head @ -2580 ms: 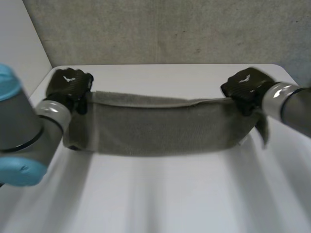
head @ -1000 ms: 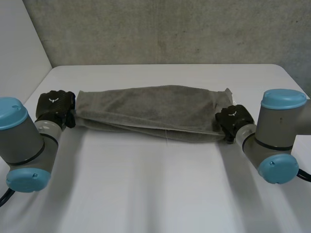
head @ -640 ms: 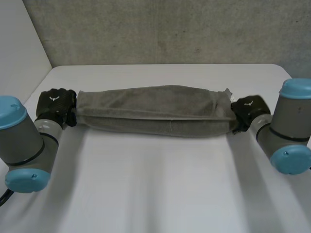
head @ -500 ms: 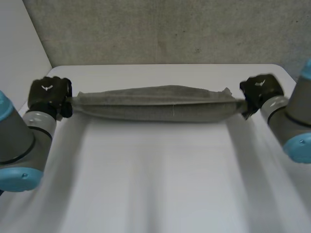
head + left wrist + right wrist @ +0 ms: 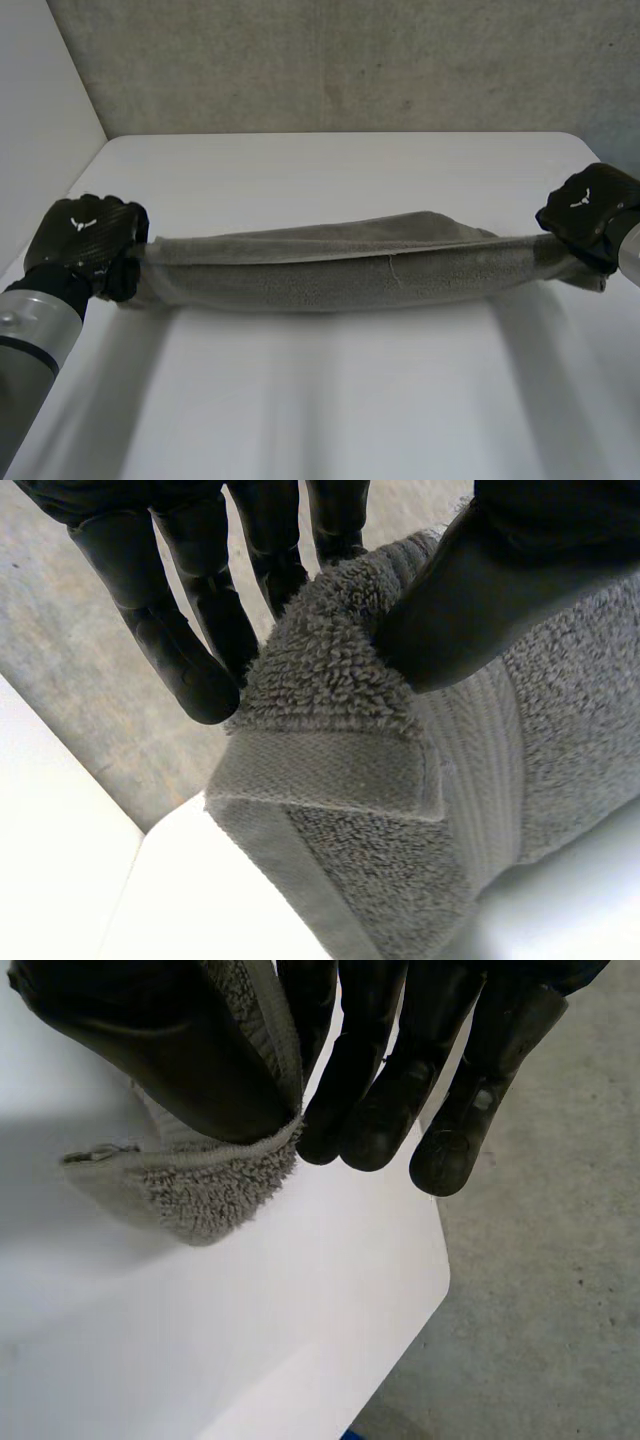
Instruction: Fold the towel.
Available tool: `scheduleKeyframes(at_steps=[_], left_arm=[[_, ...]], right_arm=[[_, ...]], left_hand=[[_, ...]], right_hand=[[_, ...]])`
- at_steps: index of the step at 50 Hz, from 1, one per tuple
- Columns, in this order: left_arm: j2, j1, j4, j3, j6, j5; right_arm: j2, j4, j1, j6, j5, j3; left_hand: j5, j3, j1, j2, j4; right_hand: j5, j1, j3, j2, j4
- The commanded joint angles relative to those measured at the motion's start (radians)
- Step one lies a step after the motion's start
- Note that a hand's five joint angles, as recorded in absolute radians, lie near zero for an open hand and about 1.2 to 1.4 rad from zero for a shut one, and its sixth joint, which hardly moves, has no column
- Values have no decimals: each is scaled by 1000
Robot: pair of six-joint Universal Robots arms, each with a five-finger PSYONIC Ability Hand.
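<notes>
stretching over the white desk [image 5: 330,400], the grey towel [image 5: 340,268] is hanging as a long narrow band, seemingly doubled lengthwise already. the left hand [image 5: 85,240] is pinching the nearer end tight; the right hand [image 5: 590,212], farther off, is gripping the other end likewise. shorter crosswise folds are probably still waiting.

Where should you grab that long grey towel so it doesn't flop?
By its two short ends, coming in from the sides. The towel is a long narrow band, so the left robot hand and right robot hand each pinch an end, holding it stretched.
</notes>
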Motion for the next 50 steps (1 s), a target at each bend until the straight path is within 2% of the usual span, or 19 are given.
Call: scheduleKeyframes(at_steps=[1, 5, 7, 9, 13, 14, 15, 16, 17, 18, 19, 20, 21, 23, 25, 31, 40, 44, 50], left_arm=[[-14, 38, 8, 17, 49, 4], [-70, 42, 22, 104, 48, 5], [-124, 35, 30, 144, 49, 4], [-186, 25, 37, 198, 49, 4], [-397, 6, 33, 453, 49, -7], [-461, -13, 28, 572, 51, -12], [-462, -13, 28, 573, 51, -12], [-507, -34, 14, 699, 51, -21], [-508, -34, 14, 701, 51, -21], [-535, -44, -5, 819, 46, -36], [-549, -45, -19, 927, 43, -51], [-549, -45, -19, 928, 43, -52], [-555, -45, -26, 1016, 34, -58], [-557, -45, -24, 1089, 26, -61], [-557, -45, -16, 1167, -4, -59], [-551, -54, -15, 1147, -43, -62], [-537, -44, 83, 826, -41, -50], [-537, -39, 137, 637, -41, -47], [-540, -30, 215, 472, -38, -47]], right_arm=[[6, -18, 2, -3, 2, -18], [55, -20, 6, 7, 2, -56], [178, -29, 7, 22, 5, -126], [237, -44, 7, 29, 16, -185], [338, -98, 19, 54, 39, -345], [383, -148, 36, 75, 62, -454], [426, -215, 53, 100, 89, -566], [427, -216, 53, 100, 89, -567], [456, -309, 67, 124, 106, -654], [456, -309, 67, 125, 106, -654], [463, -416, 76, 147, 108, -705], [454, -529, 79, 169, 99, -716], [454, -530, 79, 169, 99, -716], [419, -726, 79, 187, 64, -690], [396, -777, 79, 189, 45, -665], [371, -751, 75, 194, 7, -573], [373, -731, 79, 195, 5, -423], [376, -719, 72, 197, 4, -302], [381, -704, 67, 195, -7, -121]], left_hand=[[-257, -152, -47, -94, -111], [-257, -152, -47, -94, -111], [-257, -152, -47, -94, -111], [-257, -152, -47, -94, -111], [-257, -152, -47, -94, -111], [-257, -152, -47, -94, -111], [-257, -152, -47, -94, -111], [-257, -152, -47, -94, -111], [-257, -152, -47, -94, -111], [-257, -152, -47, -94, -111], [-257, -152, -47, -94, -111], [-257, -152, -47, -94, -111], [-257, -152, -47, -94, -111], [-257, -152, -47, -94, -111], [-257, -152, -47, -94, -111], [-257, -152, -47, -94, -111], [-257, -152, -47, -94, -111], [-257, -152, -47, -94, -111], [-257, -152, -47, -94, -111]], right_hand=[[44, 60, 58, 58, 56], [44, 60, 58, 58, 56], [44, 60, 58, 58, 56], [44, 60, 58, 58, 56], [44, 60, 58, 58, 56], [44, 60, 58, 58, 56], [44, 60, 58, 58, 56], [44, 60, 58, 58, 56], [44, 60, 58, 58, 56], [44, 60, 58, 58, 56], [44, 60, 58, 58, 56], [44, 60, 58, 58, 56], [44, 60, 58, 58, 56], [44, 60, 58, 58, 56], [44, 60, 58, 58, 56], [44, 60, 58, 58, 56], [44, 60, 58, 58, 56], [44, 60, 58, 58, 56], [44, 60, 58, 58, 56]])
